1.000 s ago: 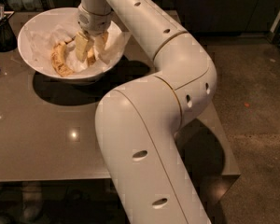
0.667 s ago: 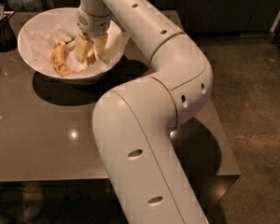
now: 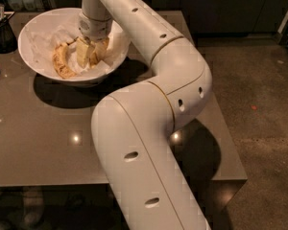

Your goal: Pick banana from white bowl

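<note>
The white bowl [image 3: 29, 37], wide, round and paper-lined, stands upright at the table's 11 o'clock corner. The banana [image 3: 61, 61], yellow with brown marks, lies inside toward 7 o'clock. The gripper [image 3: 91, 52] sits at its 3 o'clock.

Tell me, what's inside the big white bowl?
The white bowl holds crumpled paper, a brown-speckled banana and the gripper, down in its middle. Whatever lies under the gripper is covered.
</note>
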Controlling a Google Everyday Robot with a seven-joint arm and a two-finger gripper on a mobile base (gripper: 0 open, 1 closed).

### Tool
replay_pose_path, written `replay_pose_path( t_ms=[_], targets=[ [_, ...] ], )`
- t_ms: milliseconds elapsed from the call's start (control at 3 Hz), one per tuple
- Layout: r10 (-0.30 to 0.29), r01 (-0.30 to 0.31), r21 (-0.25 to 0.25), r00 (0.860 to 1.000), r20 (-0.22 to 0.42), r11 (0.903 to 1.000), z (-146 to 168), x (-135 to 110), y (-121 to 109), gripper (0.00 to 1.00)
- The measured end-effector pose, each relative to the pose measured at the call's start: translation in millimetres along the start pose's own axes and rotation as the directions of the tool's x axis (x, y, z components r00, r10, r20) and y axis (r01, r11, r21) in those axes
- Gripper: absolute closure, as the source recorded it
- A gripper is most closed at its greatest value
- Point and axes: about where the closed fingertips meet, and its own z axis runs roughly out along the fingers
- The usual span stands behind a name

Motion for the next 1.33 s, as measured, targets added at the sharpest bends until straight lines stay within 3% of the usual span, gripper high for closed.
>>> replay_pose_path(
  t_ms=[333,667,1000,1333],
  targets=[
    [-0.008,0.007,0.050,1.000,0.005,0.9987,-4.2,-4.1,-4.9,0.60],
    [-0.009,0.007,0.055,1.000,0.022,0.9985,0.0,-9.6,-6.4,0.85],
    [-0.010,0.008,0.058,0.999,0.034,0.9983,4.0,-14.0,-7.5,1.00],
    [-0.026,0.023,0.059,0.998,0.052,0.9980,1.6,-15.4,-8.4,1.00]
  ],
)
